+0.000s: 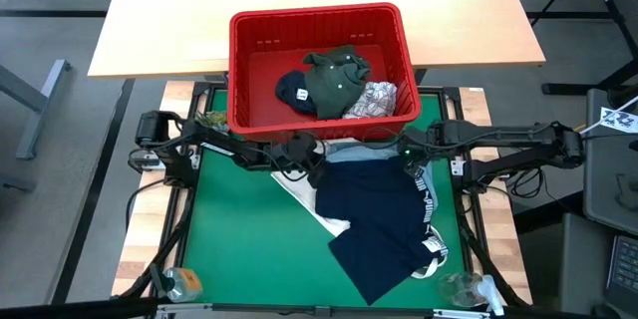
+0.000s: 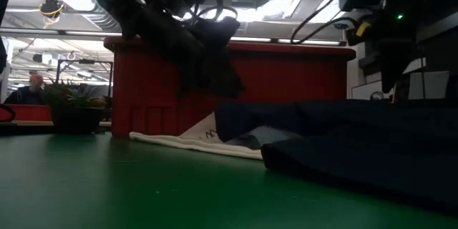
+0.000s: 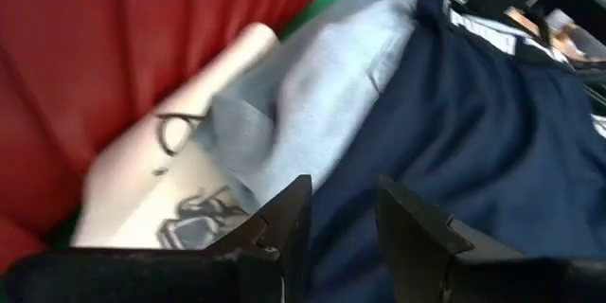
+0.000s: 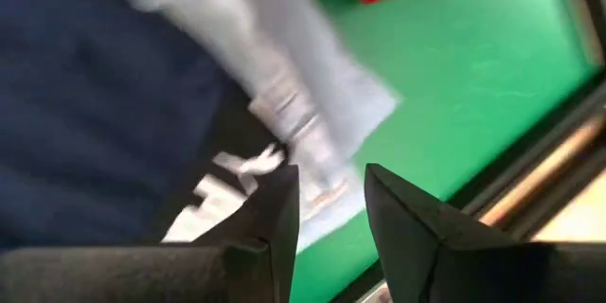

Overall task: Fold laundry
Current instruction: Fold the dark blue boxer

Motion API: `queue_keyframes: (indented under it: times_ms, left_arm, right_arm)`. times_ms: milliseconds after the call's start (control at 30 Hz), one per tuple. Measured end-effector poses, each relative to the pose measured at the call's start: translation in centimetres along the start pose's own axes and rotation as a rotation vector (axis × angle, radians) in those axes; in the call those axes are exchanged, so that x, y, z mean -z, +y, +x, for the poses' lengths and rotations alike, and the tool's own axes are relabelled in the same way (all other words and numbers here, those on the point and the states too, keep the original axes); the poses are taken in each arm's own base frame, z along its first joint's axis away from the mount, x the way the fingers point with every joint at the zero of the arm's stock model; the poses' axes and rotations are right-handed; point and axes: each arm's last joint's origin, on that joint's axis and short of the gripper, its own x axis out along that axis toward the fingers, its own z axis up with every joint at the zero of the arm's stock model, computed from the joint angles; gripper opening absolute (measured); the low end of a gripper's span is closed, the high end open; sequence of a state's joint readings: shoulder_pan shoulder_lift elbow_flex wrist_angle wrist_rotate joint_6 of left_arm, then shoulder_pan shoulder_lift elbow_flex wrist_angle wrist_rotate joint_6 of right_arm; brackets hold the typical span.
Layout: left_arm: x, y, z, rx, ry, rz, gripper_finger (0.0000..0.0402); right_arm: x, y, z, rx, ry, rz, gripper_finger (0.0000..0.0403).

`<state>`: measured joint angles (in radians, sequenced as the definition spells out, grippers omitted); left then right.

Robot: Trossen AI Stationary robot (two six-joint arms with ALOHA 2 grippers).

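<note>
Both arms are moving at the far edge of the green mat, just in front of the red basket [image 1: 319, 35]. Left gripper [image 1: 299, 150] and right gripper [image 1: 412, 156] hang over the top corners of the navy garment [image 1: 379, 224]. That looks like a two-corner pickup for spreading or folding it.

Fingers: both pairs stand parted with a gap between them. In the left wrist view the left fingers [image 3: 284, 227] have navy cloth under the gap. In the right wrist view the right fingers [image 4: 279, 213] sit over the navy edge with white lettering and a strip of light blue cloth [image 4: 284, 85]. The right pair most likely has cloth pinched; I can't tell if the left pair does.

Laundry: the navy piece lies spread on the table mat, running toward the near right. The light blue piece peeks out beneath its far edge. A white tote bag [image 1: 304, 197] lies under its left side, likely just in the way. The olive garment [image 1: 334, 80], a printed white one [image 1: 374, 100] and a dark blue one [image 1: 294, 93] wait in the basket, probably next in line.

Risk: grabbing the tote or the light blue layer along with the navy.
</note>
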<state>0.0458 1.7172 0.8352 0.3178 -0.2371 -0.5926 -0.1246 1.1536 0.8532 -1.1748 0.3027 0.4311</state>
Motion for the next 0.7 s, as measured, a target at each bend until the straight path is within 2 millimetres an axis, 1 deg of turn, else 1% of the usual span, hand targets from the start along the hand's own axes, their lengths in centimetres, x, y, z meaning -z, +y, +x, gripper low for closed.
queue_keyframes:
  times_ms: [167, 333, 533, 700]
  left_arm:
    - [0.5, -0.8, -0.2, 0.136, 0.084, 0.002, 0.0113]
    - [1.0, -2.2, -0.6, 0.299, 0.148, 0.013, 0.0122]
    - [2.2, -3.8, -1.2, 0.352, 0.184, 0.045, 0.0125]
    - [3.1, -4.9, -1.7, 0.353, 0.182, 0.069, 0.0125]
  right_arm:
    - [0.5, 0.8, -0.5, -0.154, 0.035, -0.083, 0.0122]
    - [1.6, 2.5, -1.3, -0.208, 0.016, -0.197, 0.0122]
    - [3.4, 4.6, -2.3, -0.270, 0.006, -0.328, 0.0122]
    - [5.1, 6.4, -3.2, -0.321, -0.018, -0.445, 0.0122]
